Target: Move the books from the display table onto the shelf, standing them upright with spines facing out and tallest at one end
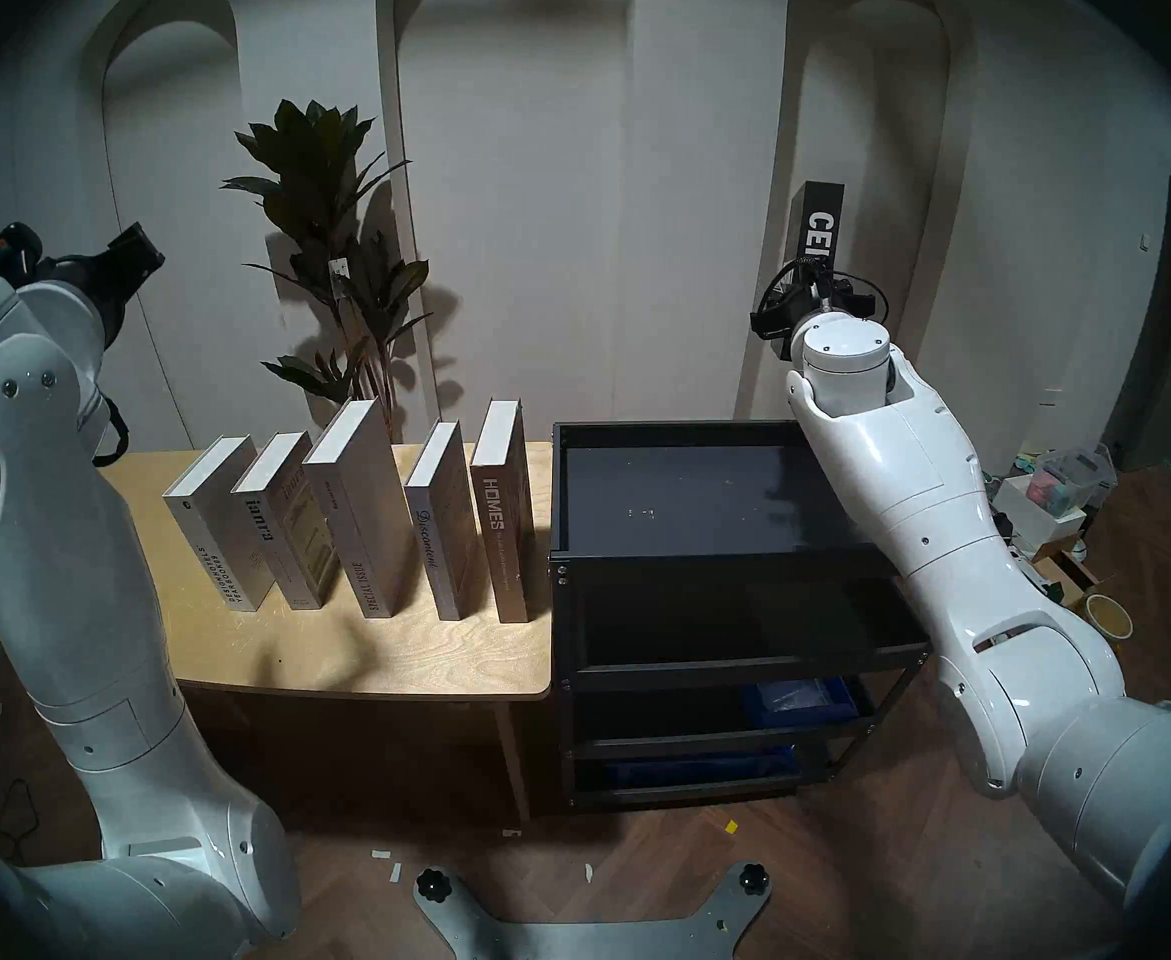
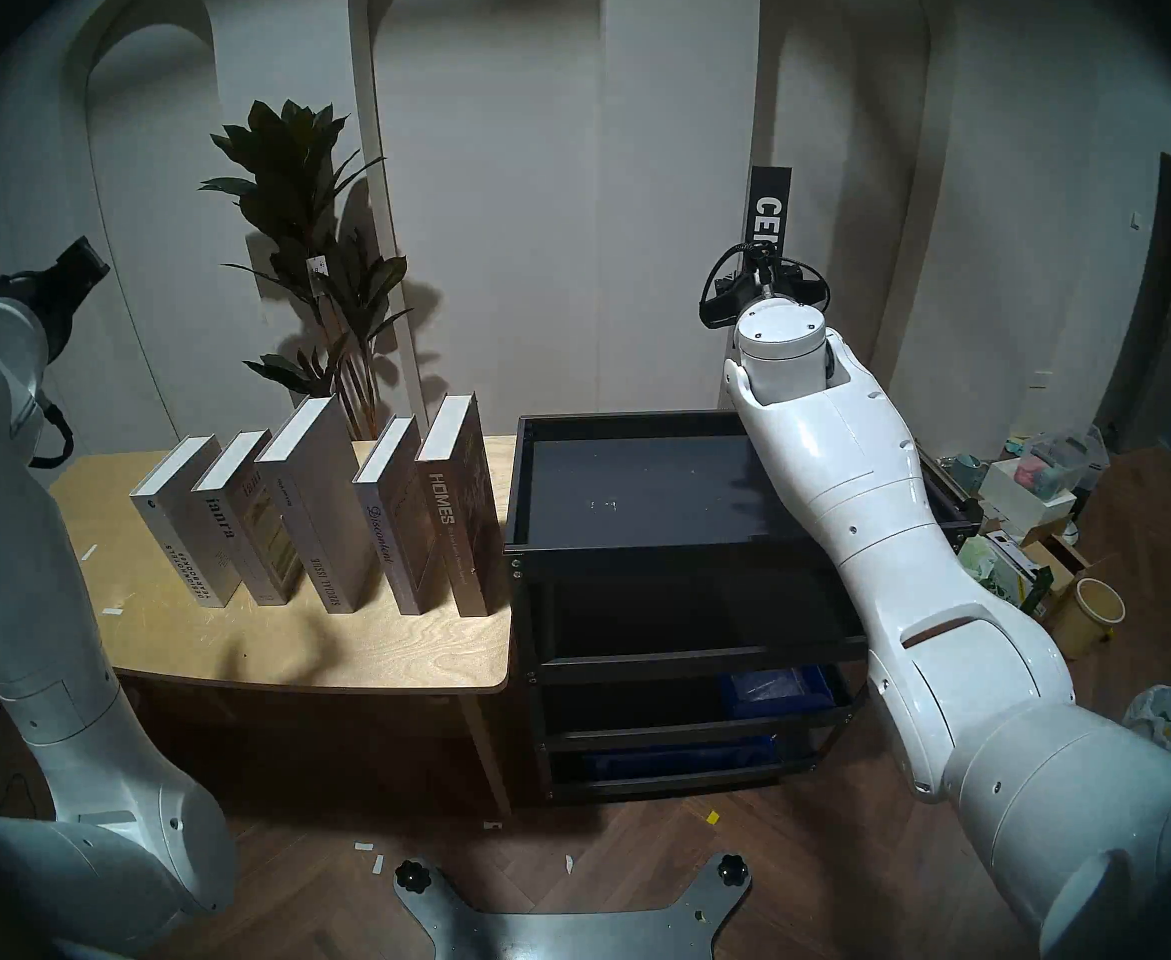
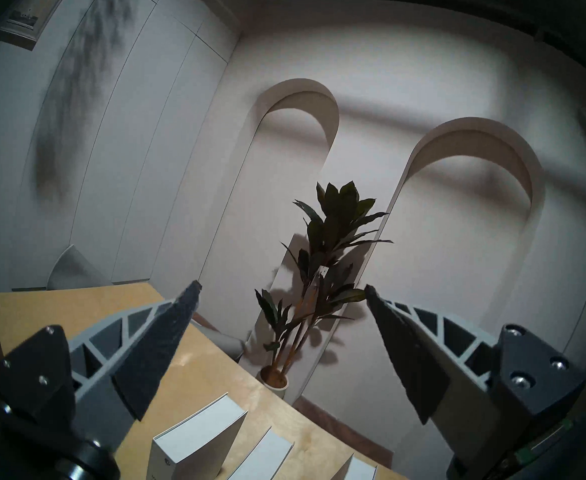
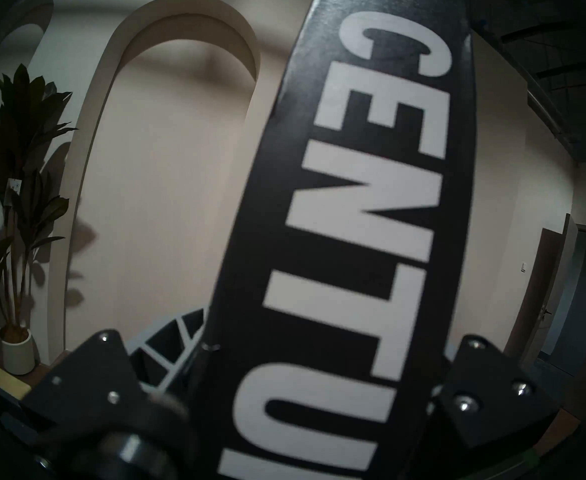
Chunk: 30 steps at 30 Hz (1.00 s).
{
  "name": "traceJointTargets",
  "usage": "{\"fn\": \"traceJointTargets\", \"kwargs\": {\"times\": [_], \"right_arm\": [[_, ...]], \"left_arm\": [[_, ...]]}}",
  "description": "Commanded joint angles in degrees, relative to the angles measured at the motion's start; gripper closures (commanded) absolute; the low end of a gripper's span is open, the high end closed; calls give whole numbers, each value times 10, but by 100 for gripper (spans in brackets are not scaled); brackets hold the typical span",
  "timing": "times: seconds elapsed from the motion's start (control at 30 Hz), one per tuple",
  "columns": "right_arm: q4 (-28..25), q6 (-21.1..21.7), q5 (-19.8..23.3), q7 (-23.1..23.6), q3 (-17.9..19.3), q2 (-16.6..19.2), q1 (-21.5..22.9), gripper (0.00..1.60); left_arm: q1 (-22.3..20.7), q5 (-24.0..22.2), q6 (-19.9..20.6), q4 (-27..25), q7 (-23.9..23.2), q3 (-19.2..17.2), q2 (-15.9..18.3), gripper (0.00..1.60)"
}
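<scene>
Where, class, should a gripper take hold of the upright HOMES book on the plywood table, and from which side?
Probably by the lower spine of the HOMES book, coming level from the front, one finger on each cover. It stands upright, spine facing the robot, with a gap to the Discontent book and free space towards the black rack.

1. You can read "CE" in white on the black book's spine (image 4: 347,226), at 1 o'clock in the head view.
2. On the table, grey spines read "DESIGN HOTELS YEARBOOK" (image 1: 222,571), "SPECIAL ISSUE" (image 1: 369,584), "Discontent" (image 1: 430,543) and "HOMES" (image 1: 494,505).
</scene>
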Motion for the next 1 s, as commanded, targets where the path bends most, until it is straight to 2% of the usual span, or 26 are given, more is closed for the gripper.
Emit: {"fn": "traceJointTargets", "kwargs": {"times": [0.0, 0.6, 0.83, 0.97], "right_arm": [[-50, 6, 5, 39, 9, 47, -6, 160], [-137, 41, 43, 163, 43, 143, -56, 160], [-168, 53, 72, 212, 88, 191, -89, 160], [-172, 60, 87, 231, 104, 204, -108, 160]], "left_arm": [[35, 0, -1, -16, -11, -4, 6, 0], [116, 2, -1, -40, -47, -25, 22, 0], [164, 3, -1, -52, -71, -44, 31, 0], [180, 4, -1, -55, -81, -52, 34, 0]]}}
